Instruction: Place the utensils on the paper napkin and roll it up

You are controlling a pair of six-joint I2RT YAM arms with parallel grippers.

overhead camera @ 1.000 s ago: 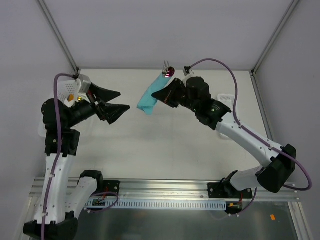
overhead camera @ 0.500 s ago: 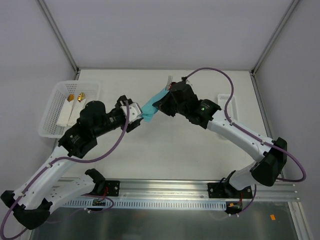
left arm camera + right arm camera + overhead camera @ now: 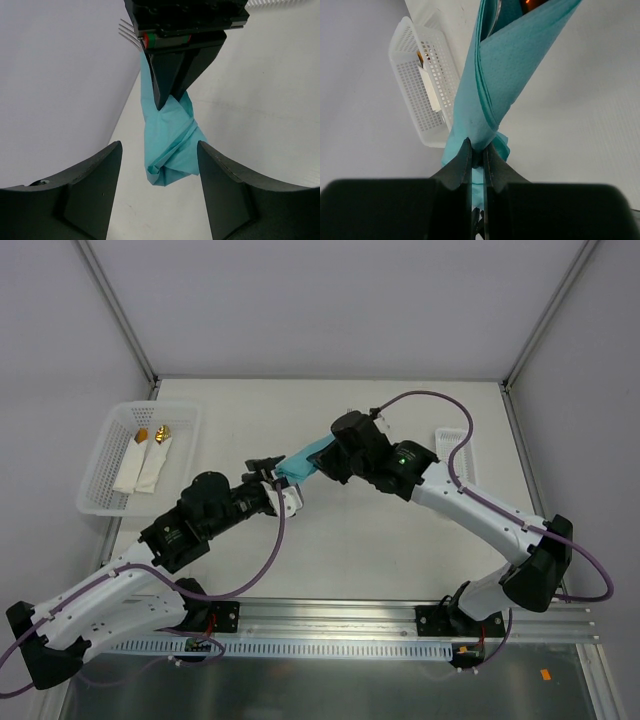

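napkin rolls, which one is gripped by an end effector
The teal napkin roll, pinched in the right end effector; the two white rolls lie in the basket on the left.

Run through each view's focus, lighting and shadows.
Top external: even, diffuse light, sharp throughout, faint shadows on the table. Left wrist: the paper napkin is crisp, the open jaws of the left gripper dark and slightly soft. Right wrist: the right gripper, jaws shut on the napkin, is a blurred black mass; the napkin's texture is sharp.
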